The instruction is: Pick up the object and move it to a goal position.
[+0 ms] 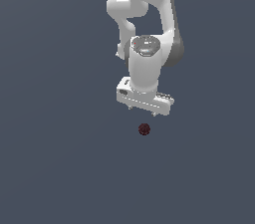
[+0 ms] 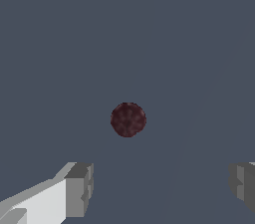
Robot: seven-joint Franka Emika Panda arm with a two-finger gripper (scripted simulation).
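The object [image 1: 144, 129] is a tiny dark red speckled ball lying on the plain grey-blue surface, just in front of the arm in the exterior view. In the wrist view the object [image 2: 128, 119] sits near the middle, beyond the gap between the two fingers. My white gripper [image 1: 143, 110] hovers above and slightly behind the ball, open, with nothing between its fingers. One grey fingertip [image 2: 79, 189] and the other fingertip [image 2: 243, 185] stand wide apart in the wrist view. The gripper and the ball are apart.
The white arm [image 1: 149, 19] rises behind the gripper toward the top of the exterior view. A flat grey-blue surface [image 1: 60, 158] fills the surroundings.
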